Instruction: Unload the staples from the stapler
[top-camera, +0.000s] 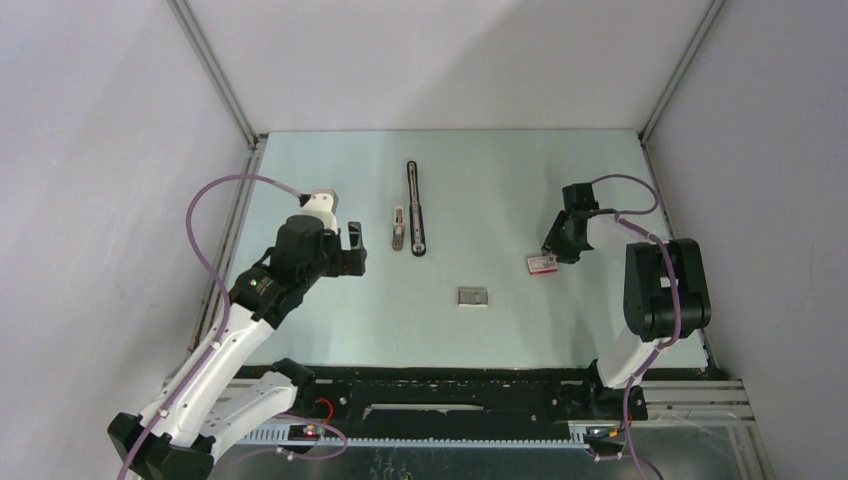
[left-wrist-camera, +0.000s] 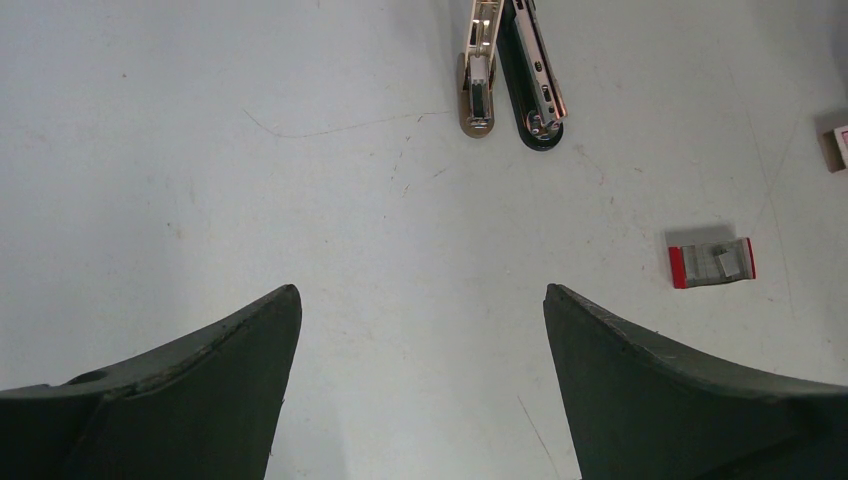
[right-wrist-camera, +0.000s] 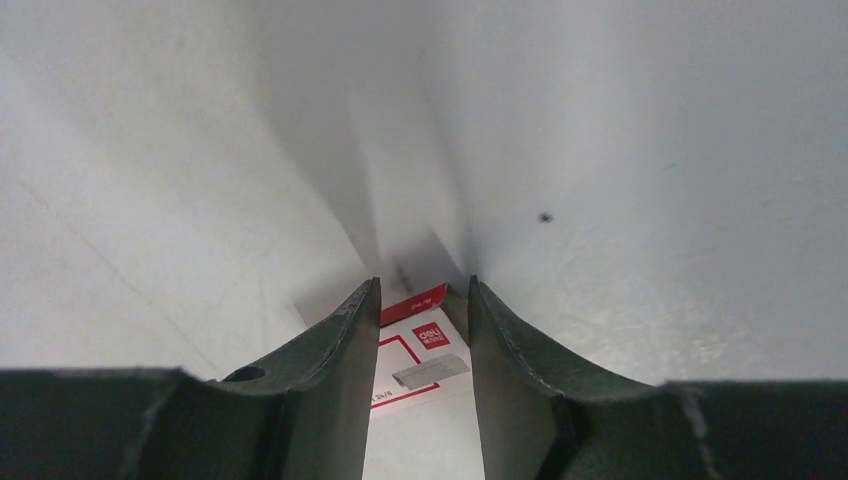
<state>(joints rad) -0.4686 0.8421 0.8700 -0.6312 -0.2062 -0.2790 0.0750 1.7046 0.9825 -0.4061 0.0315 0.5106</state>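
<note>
Dark, matte, wedge-shaped fingers (right-wrist-camera: 335, 390) of the right gripper (right-wrist-camera: 422, 283) fill the foreground of its wrist view. They stand narrow, with the small red-and-white box (right-wrist-camera: 420, 355) directly between them. Its side edges run out of sight behind the fingers, so whether the pads pinch the card or only straddle it cannot be told. The box is flat printed cardboard showing a strip of staples, probably their packaging, and the narrow stance suits its slim width. The left gripper (left-wrist-camera: 420, 290) hangs over the bare table (left-wrist-camera: 200, 150) with its jaws spread wide and nothing between them, seemingly waiting with a clear line to the work. Ahead of its fingertips and a little to their right lies the stapler (left-wrist-camera: 538, 80), a long, thin black bar with a rounded near end and a shiny silvery strip along its middle, opened out flat, likely so the channel is exposed. Just beside it on the left sits the shorter silvery-beige piece (left-wrist-camera: 480, 80); whether the two join farther away cannot be told. Well off to the right rests a small red-ended holder (left-wrist-camera: 712, 263) with grey blocks that look like staples. The tabletop is pale, smooth and faintly scratched.
</note>
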